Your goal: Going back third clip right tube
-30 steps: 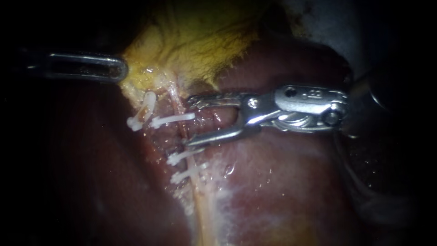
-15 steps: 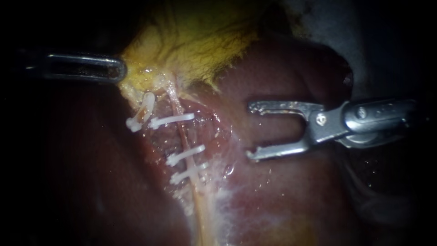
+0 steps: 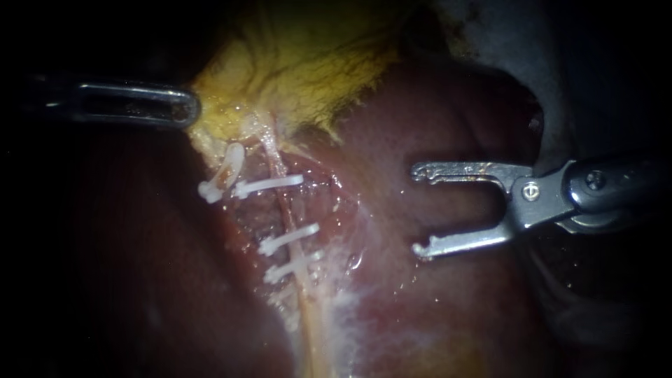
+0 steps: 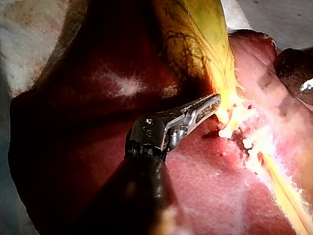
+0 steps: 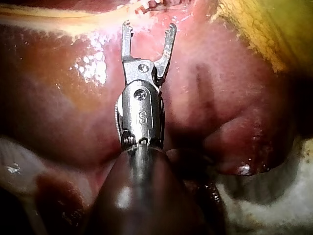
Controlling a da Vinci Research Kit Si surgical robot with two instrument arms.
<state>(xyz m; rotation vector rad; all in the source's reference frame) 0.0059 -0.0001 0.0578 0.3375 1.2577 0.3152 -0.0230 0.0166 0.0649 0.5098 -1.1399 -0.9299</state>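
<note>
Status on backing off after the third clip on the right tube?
Done: three clips sit across the right tube. In hand: the right instrument, end effector open and empty, has pulled clear of the tube over the last second and is now above the liver. Left: little, perhaps withdrawing further. The left instrument stays at the gallbladder edge.

Endoscope view: dim; light pooled centrally on liver (image 3: 434, 315), gallbladder (image 3: 301, 77) and white clips (image 3: 287, 238); borders fell to black. Glare streaked left instrument (image 3: 189, 110) and right instrument (image 3: 417, 210). Wrist views: brighter; wet glints on liver; clips washed out by glare; both shafts lay shadowed.
</note>
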